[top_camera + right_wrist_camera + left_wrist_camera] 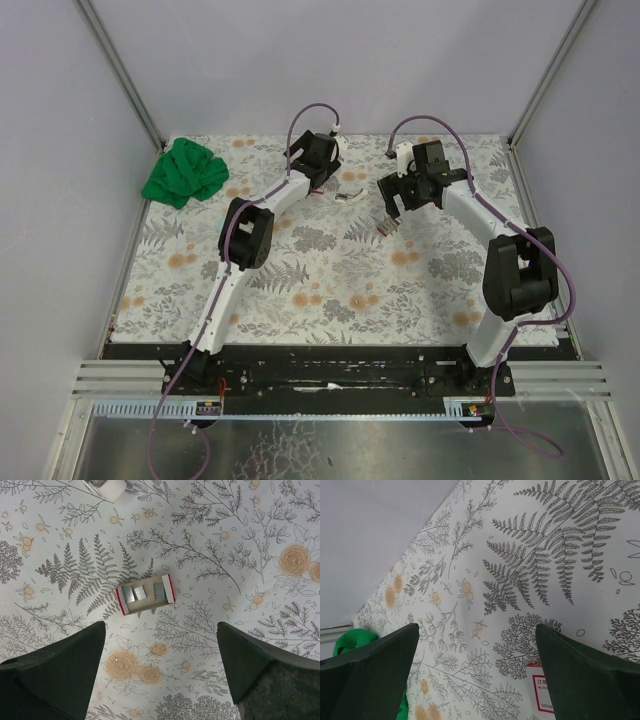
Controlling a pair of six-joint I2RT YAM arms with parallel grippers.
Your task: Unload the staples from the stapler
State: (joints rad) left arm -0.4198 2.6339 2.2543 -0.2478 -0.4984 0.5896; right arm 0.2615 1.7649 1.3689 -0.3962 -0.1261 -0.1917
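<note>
The stapler shows in the top view. An open red-and-white box (145, 594) lies on the floral cloth, with silvery staples (159, 591) in strips inside it; in the top view it is a small patch (388, 225). My right gripper (161, 624) hovers open just short of that box, nothing between its fingers. It also shows in the top view (393, 205). My left gripper (476, 627) is open and empty over bare cloth at the back (320, 168). A red-bordered white label (538, 690) peeks out beside its right finger.
The small white stapler (348, 195) lies between the two grippers. A white piece (106, 487) of it sits at the right wrist view's top edge. A crumpled green cloth (185, 172) lies at the back left, also behind the left finger (350, 639). Grey walls enclose the table.
</note>
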